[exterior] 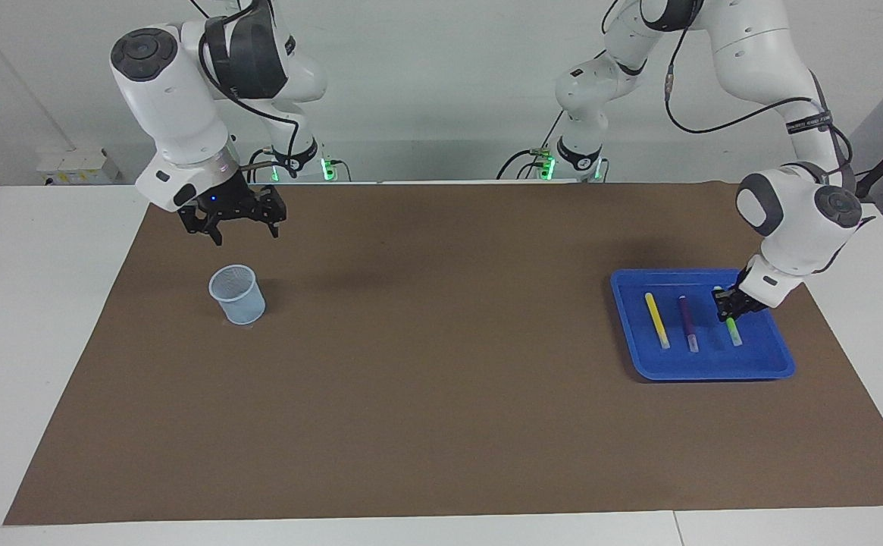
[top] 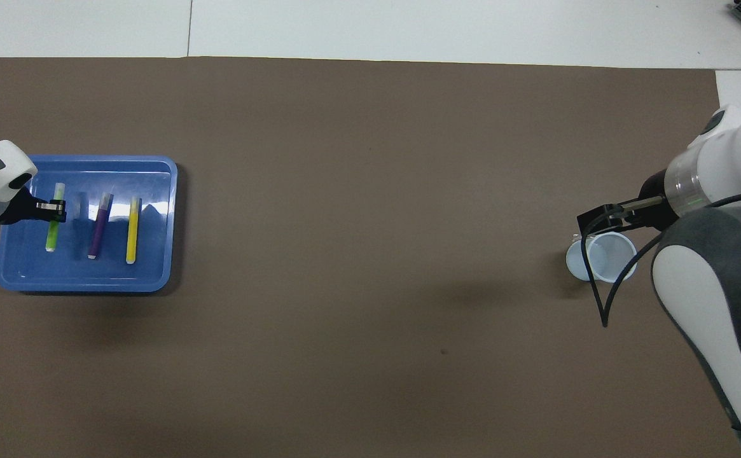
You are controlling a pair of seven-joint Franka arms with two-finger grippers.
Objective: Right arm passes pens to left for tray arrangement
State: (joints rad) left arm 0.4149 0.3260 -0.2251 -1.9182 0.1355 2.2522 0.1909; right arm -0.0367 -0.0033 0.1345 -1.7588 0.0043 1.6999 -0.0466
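The blue tray (exterior: 706, 371) lies at the left arm's end of the table. In it lie side by side the yellow pen (exterior: 657, 320), the purple pen (exterior: 688, 322) and the green pen (exterior: 734, 332). My left gripper (exterior: 730, 305) is down in the tray, shut on the green pen near its upper part; the pen rests along the tray floor. The overhead view shows the tray (top: 90, 283), the green pen (top: 52, 236) and the left gripper (top: 57, 210) the same way. My right gripper (exterior: 246, 233) hangs open and empty over the mesh cup.
A small pale blue mesh cup (exterior: 237, 294) stands upright on the brown mat (exterior: 441, 394) at the right arm's end; it also shows in the overhead view (top: 602, 257). No pen shows in the cup.
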